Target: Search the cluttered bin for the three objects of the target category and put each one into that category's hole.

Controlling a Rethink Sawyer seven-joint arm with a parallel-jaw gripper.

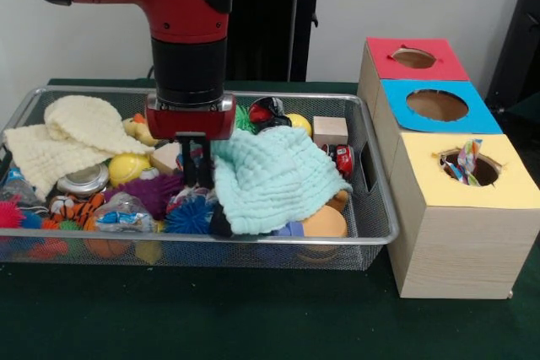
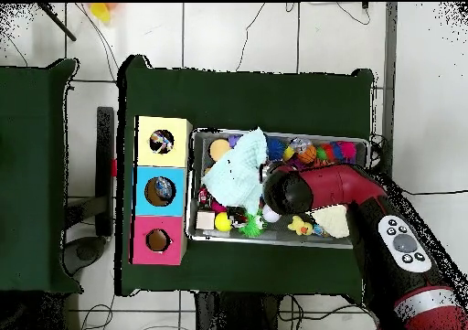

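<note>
Inside mesh bin (image 1: 371, 233): cloths, toys.

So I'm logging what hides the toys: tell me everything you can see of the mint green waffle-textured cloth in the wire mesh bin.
The mint green waffle-textured cloth is a soft, crumpled fabric with a gridded weave, draped in a heap over toys in the right half of the wire mesh bin. Its lower edge hangs over an orange rounded toy. The black gripper stands right at its left edge, beside a blue spiky ball. From overhead it spreads toward the bin's box-side end.
</note>
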